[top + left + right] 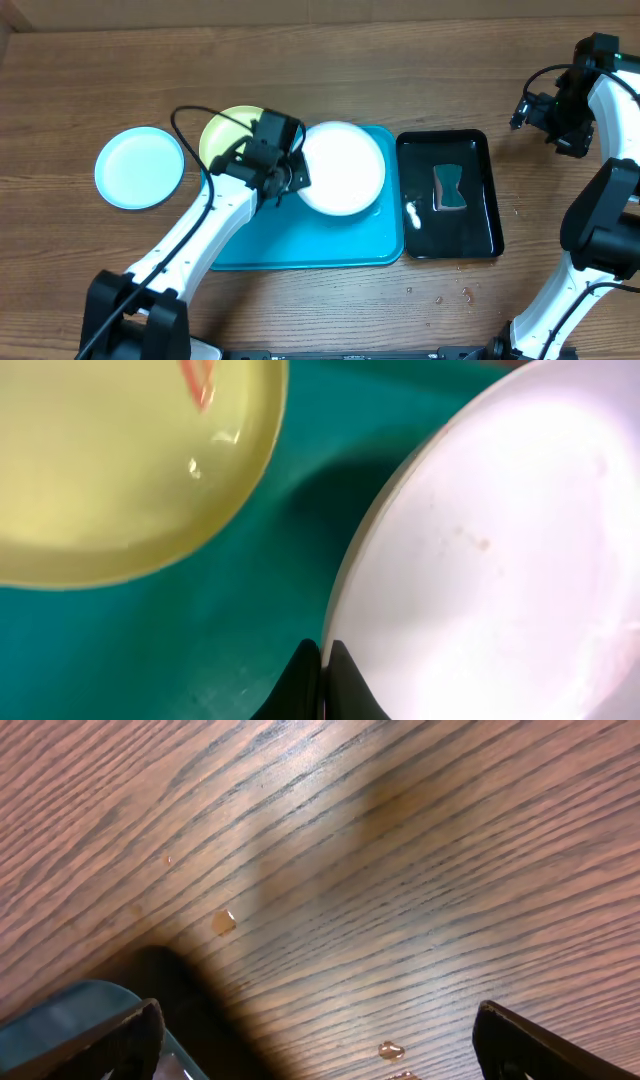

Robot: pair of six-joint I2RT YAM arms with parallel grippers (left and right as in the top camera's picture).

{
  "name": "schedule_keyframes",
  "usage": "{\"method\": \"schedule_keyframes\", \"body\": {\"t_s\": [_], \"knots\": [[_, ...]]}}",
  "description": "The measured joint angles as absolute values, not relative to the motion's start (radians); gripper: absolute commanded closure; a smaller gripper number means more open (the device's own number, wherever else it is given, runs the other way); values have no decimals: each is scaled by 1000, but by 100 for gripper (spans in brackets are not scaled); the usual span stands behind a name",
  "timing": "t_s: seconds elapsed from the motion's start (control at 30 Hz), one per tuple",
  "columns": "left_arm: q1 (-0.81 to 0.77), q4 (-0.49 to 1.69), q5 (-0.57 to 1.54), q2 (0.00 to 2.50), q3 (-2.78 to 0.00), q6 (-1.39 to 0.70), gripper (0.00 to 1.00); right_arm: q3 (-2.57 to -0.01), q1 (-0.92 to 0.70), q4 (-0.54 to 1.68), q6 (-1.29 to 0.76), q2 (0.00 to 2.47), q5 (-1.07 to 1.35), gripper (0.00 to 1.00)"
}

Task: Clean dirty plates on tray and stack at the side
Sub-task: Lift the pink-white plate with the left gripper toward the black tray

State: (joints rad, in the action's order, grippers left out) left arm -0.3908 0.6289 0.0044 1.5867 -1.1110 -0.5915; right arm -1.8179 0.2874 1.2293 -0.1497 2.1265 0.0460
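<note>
Two arms are reaching out from the near edge of the wooden table (350,60). The left arm is stretching diagonally up and to the right over the near-left part of the blue tray (300,250), its wrist tipping down toward the tray floor. The left gripper (322,665) is pinching its fingers fully together on the left rim of the white plate (342,168), which is held up above the tray's far half. Just beyond the wrist, the yellow-green plate (225,135) is sitting at the tray's far-left corner, partly over its rim, with an orange smear (200,385) showing in it. The light cyan plate (140,167) is resting on the table left of the tray.

The right arm is standing tall at the right side, folding back at its elbow. The right gripper (320,1055) is hanging with jaws spread wide, holding nothing. It is hanging above bare wood dotted with droplets (223,922), to the right of the black tray (480,240), which is carrying a sponge (449,188).
</note>
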Motion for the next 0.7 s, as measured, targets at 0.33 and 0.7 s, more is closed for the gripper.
{"method": "schedule_keyframes", "body": {"t_s": [0.33, 0.7], "knots": [[-488, 591, -31, 1586, -1200, -568, 96, -1818, 287, 1203, -150, 2127, 45, 0], [-690, 491, -213, 1586, -1209, -561, 96, -1818, 287, 1200, -150, 2127, 46, 0]]}}
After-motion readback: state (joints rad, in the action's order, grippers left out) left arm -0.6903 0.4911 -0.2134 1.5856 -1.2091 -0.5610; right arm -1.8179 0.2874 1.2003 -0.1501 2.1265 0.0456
